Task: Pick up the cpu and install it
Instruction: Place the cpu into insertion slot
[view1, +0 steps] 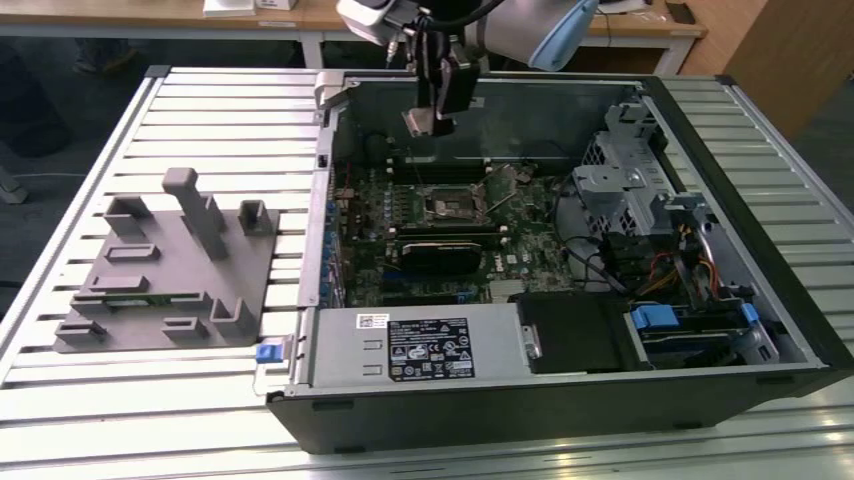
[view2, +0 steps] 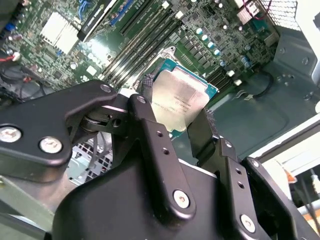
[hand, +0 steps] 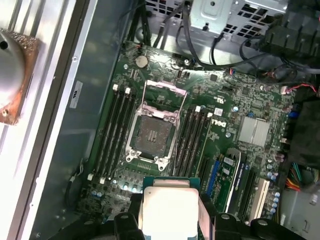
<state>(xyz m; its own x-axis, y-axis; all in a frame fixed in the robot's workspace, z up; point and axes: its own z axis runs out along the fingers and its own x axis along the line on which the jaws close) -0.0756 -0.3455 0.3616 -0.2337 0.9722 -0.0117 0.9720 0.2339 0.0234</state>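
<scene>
Tool pinches cpu by its edges, aloft over the case; open socket lies toward six o'clock in the exterior view. Tilted or misrotated seating could damage it.

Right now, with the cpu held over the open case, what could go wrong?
1. The gripper pinches the cpu only by two edges, well above the motherboard; a slip would drop it onto the board.
2. The socket lies open and bare; a skewed or offset landing could damage its contacts.
3. The load frame stands raised beside the socket, so the fingers could clip it going down.
</scene>
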